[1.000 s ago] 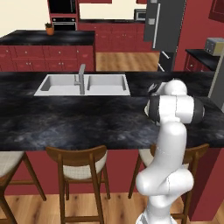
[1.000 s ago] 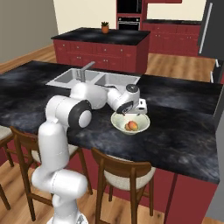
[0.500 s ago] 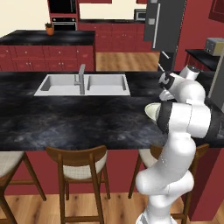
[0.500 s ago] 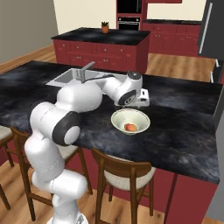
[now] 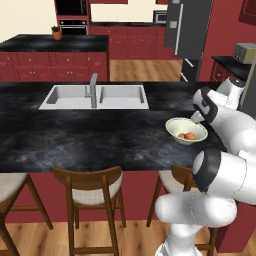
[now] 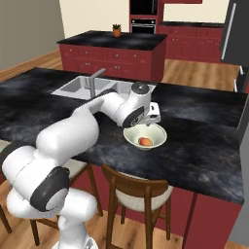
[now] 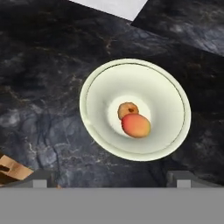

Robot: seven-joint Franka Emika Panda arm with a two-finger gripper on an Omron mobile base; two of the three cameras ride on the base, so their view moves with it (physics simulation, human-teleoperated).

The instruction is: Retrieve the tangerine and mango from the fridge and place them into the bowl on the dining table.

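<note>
In the bowl (image 7: pixel 175 127), mango (image 7: pixel 136 125) touches tangerine (image 7: pixel 127 109).

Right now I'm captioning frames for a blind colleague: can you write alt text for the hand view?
Looking down into a cream-white bowl on the black marbled dining table: two fruits touch at its centre, a reddish-orange mango and a smaller tangerine. The open gripper hangs above.

Both base views flank the bowl (image 5: pixel 186 131); hand view looks seemingly straight down.
</note>
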